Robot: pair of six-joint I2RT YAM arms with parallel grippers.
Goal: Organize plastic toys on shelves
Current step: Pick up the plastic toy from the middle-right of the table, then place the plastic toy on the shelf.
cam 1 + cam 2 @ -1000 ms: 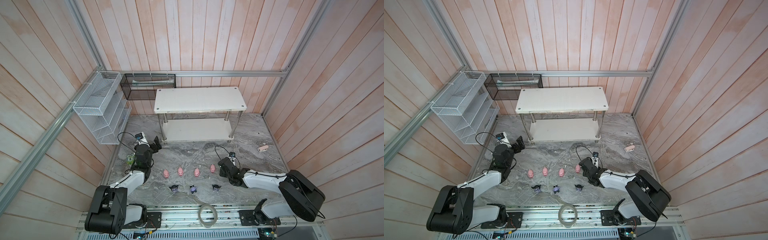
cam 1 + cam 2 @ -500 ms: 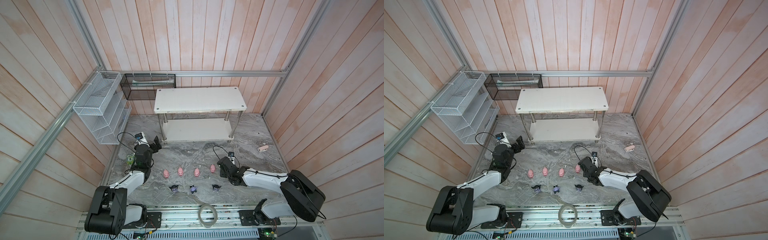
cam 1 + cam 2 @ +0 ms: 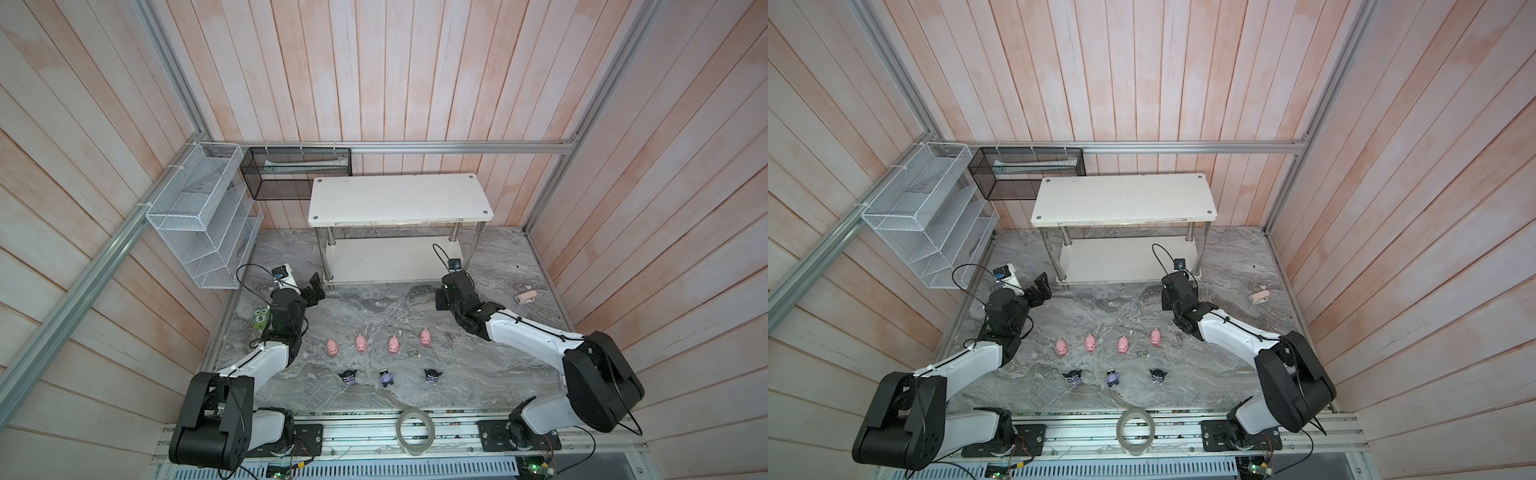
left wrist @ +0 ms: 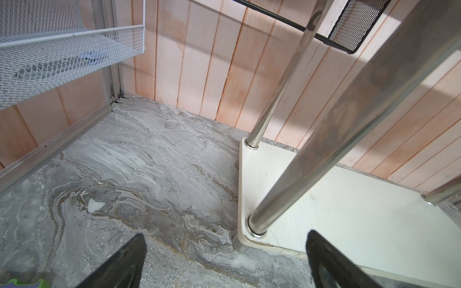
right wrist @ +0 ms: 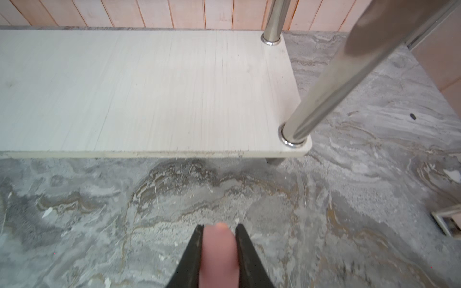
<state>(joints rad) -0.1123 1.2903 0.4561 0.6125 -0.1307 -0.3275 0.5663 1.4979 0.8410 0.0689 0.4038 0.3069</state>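
Several pink pigs (image 3: 360, 343) stand in a row on the marble floor, with three dark pointed-ear figurines (image 3: 387, 377) in a row in front of them. One more pink pig (image 5: 218, 254) sits between the jaws of my right gripper (image 5: 219, 225), which is shut on it. In both top views that right gripper (image 3: 441, 300) (image 3: 1167, 301) hangs just in front of the shelves' lower board (image 3: 390, 259). The top board (image 3: 1125, 199) is bare. My left gripper (image 3: 316, 286) (image 4: 224, 261) is open and empty by the shelves' front left leg (image 4: 324, 139).
A green toy marked 5 (image 3: 260, 319) stands by the left arm. A small pink object (image 3: 525, 297) lies at the right. A white wire rack (image 3: 199, 216) and a black mesh basket (image 3: 297, 172) hang at the back left. A tape roll (image 3: 415, 430) lies on the front rail.
My right gripper has moved from the right end of the pig row towards the shelves. The left arm has not moved.
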